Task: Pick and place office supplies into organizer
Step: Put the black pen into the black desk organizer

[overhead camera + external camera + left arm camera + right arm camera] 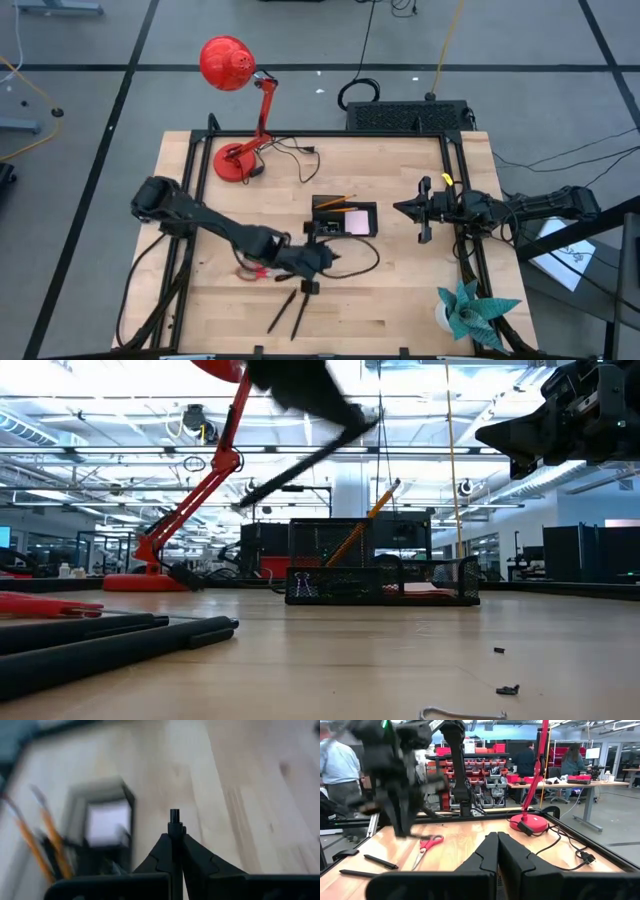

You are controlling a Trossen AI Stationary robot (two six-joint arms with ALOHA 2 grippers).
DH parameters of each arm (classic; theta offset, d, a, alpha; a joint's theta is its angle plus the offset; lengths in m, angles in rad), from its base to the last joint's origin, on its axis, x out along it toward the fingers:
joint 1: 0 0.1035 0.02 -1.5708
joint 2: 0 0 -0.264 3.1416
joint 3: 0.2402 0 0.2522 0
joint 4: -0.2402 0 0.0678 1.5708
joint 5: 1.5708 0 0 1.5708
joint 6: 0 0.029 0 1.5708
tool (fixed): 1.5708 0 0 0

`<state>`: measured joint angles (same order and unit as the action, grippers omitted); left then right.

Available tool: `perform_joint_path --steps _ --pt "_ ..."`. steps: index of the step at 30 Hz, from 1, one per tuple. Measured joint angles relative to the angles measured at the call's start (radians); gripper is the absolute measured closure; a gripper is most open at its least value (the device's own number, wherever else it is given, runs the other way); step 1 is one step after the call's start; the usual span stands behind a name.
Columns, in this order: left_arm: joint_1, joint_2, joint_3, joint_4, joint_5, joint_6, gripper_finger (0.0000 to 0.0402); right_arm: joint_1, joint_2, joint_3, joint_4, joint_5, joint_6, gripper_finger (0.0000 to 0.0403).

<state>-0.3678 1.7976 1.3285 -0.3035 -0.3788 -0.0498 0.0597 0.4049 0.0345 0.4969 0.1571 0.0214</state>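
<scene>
Currently the left gripper (318, 262) is raised above the wooden table (400, 290), just in front of the organizer (344, 217), and its fingers are clenched on a black pen (174, 817). In the left wrist view the pen's tip pokes out between the pinched fingers (197, 857), with the organizer (102, 827) off to its left; in the low view the pen (300, 468) slants in the air above the tray.

The organizer sits near the middle of the table. Two orange pencils (335, 200) lean in its left compartment, tilted, and a pale pink sticky-note pad (359, 220) lies in its right part. In the low view the pencils (368, 518) stick up out of the mesh tray (380, 585).

Two more black pens (288, 313) lie on the table in front of the left gripper, close together. The red-handled scissors (252, 270) lie flat under the left arm, and the right wrist view shows them (426, 846) on the wood. Tiny black clips (508, 688) are scattered on the near table in the low view.

The right gripper (405, 208) waits to the right of the organizer, apart from it, its fingers (512, 855) pressed together with nothing between them.

A red desk lamp (235, 105) stands at the far left of the table, and a teal paper plant (470, 310) stands at the near right corner.
</scene>
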Motion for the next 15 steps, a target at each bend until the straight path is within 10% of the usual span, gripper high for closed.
perform_joint_path --steps 15 --pt "0.267 -0.102 -0.056 0.364 0.306 0.404 0.0379 0.0 0.0 0.0 0.0 -0.001 -0.002 0.0399"
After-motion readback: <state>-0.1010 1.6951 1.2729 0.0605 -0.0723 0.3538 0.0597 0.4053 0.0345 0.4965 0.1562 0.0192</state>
